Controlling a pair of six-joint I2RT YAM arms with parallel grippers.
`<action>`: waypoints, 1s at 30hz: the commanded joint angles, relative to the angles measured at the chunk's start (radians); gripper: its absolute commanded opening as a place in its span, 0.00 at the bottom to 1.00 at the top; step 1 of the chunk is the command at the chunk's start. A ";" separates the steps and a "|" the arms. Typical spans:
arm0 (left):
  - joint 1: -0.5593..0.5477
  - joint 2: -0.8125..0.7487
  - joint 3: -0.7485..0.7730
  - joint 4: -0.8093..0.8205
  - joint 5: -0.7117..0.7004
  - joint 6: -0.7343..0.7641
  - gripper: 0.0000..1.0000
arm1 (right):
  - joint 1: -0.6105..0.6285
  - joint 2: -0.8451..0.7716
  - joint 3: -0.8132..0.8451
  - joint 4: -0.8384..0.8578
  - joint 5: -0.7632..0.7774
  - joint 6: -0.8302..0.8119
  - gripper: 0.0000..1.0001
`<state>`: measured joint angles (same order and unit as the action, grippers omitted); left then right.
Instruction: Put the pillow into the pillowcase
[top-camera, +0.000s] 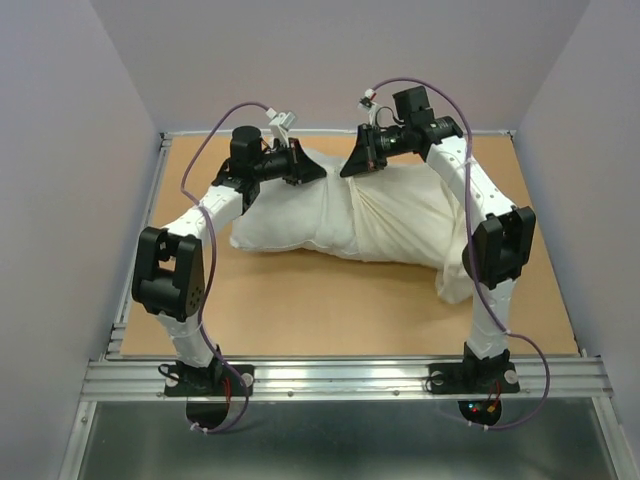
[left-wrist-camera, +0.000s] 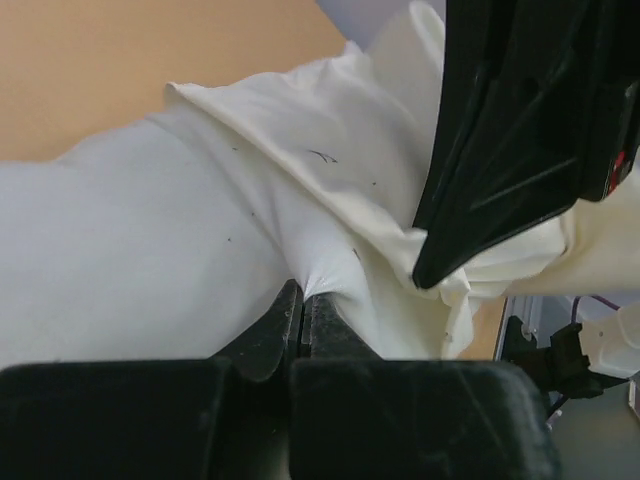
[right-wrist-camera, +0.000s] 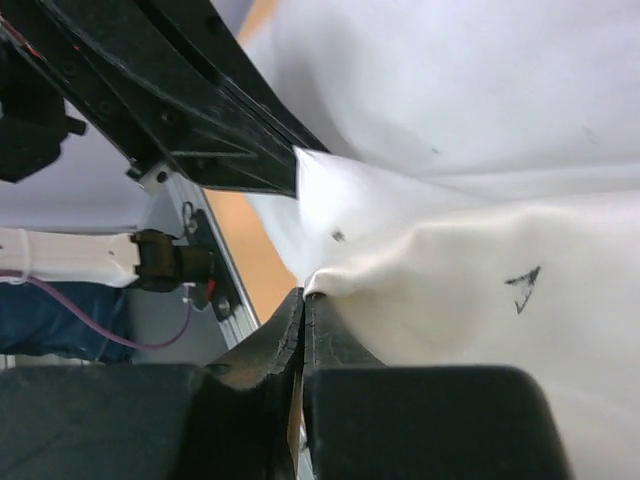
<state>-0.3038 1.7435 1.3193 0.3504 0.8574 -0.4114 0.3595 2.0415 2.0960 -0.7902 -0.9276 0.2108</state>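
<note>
The greyish-white pillow (top-camera: 275, 220) lies across the far middle of the table, its right part inside the cream pillowcase (top-camera: 410, 220). My left gripper (top-camera: 318, 170) and right gripper (top-camera: 348, 168) meet nearly tip to tip at the far edge, where the pillowcase mouth crosses the pillow. In the left wrist view the left gripper (left-wrist-camera: 303, 297) is shut on a puckered fold of the pillow beside the pillowcase (left-wrist-camera: 330, 170) hem, with bare pillow (left-wrist-camera: 100, 230) to its left. In the right wrist view the right gripper (right-wrist-camera: 303, 297) is shut on a cream pillowcase (right-wrist-camera: 480, 300) fold, with pillow (right-wrist-camera: 480, 90) above.
The brown table (top-camera: 300, 310) is bounded by a metal rail (top-camera: 340, 375) at the near edge and by lavender walls on three sides. The closed end of the pillowcase bunches against the right arm (top-camera: 495, 250). The left arm (top-camera: 170, 270) bends along the table's left side.
</note>
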 joint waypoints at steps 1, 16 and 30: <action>-0.004 -0.082 -0.060 0.062 -0.004 -0.029 0.00 | 0.001 -0.052 -0.092 0.025 0.029 -0.074 0.05; 0.107 -0.070 -0.112 -0.085 -0.196 0.011 0.00 | 0.009 -0.156 0.168 -0.210 0.379 -0.298 0.93; 0.342 -0.039 -0.046 -0.125 -0.347 0.014 0.00 | -0.306 -0.210 0.125 -0.524 0.661 -0.563 0.91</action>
<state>-0.0330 1.7374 1.2316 0.2176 0.6052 -0.4095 0.0628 1.8618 2.1857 -1.1950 -0.2623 -0.2508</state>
